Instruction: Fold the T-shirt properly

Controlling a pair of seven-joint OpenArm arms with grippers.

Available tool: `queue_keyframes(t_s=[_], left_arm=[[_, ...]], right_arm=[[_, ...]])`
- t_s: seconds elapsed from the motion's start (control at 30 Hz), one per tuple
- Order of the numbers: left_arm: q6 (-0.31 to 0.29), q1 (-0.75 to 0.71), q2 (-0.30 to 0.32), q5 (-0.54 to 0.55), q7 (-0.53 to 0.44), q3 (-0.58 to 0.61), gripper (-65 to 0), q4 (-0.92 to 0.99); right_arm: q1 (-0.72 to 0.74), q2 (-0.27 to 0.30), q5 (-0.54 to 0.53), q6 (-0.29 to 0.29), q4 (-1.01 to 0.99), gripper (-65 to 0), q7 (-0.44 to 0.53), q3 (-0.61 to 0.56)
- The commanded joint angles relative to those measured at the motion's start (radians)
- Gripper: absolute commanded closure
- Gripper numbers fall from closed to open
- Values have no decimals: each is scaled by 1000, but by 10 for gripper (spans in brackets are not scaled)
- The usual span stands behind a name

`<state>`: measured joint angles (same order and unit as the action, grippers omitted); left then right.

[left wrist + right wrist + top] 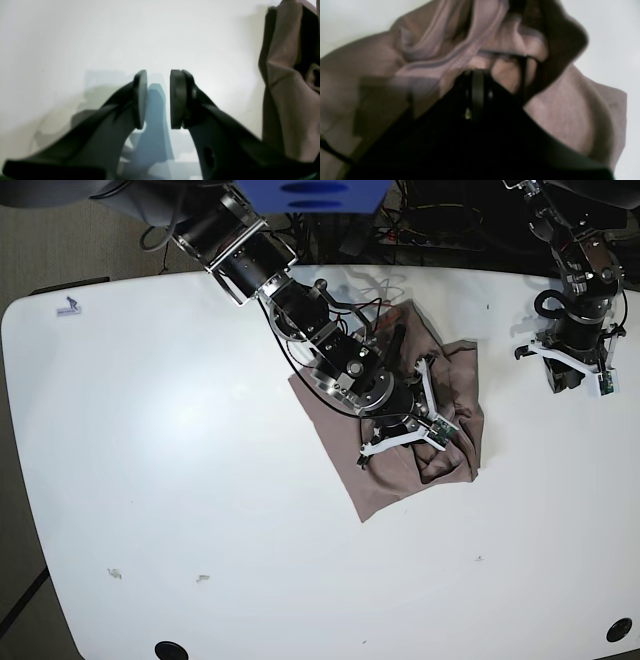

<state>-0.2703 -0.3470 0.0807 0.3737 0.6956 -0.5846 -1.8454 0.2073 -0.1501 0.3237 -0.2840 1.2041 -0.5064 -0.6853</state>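
The mauve-brown T-shirt (375,485) lies bunched and partly folded at the middle of the white table (150,430). My right gripper (432,430) reaches in from the back left and rests over the shirt's right half. In the right wrist view, that gripper (477,75) is shut, with a hemmed fold of the T-shirt (570,112) pinched at its tips and cloth heaped around it. My left gripper (575,380) hangs near the table's right edge, apart from the shirt. The left wrist view shows this gripper (158,75) open and empty, with the T-shirt (285,100) at the frame's right edge.
Cables (430,225) and arm bases crowd the back edge of the table. Two small specks (115,573) lie near the front left. Black round holes (168,648) sit at the front corners.
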Motion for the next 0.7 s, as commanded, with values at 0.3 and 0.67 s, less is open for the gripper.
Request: queue_keyframes(t_s=[0.3,0.67], left_arm=[[1,-2,11,3,-23,-4,-157,-17],[1,1,9,11,-23,-4,-157,-21]], right_arm=[[-1,-7,-7,-16,64,0,-51,-75],[-1,-7,-7,-16,213,0,-130,-95]])
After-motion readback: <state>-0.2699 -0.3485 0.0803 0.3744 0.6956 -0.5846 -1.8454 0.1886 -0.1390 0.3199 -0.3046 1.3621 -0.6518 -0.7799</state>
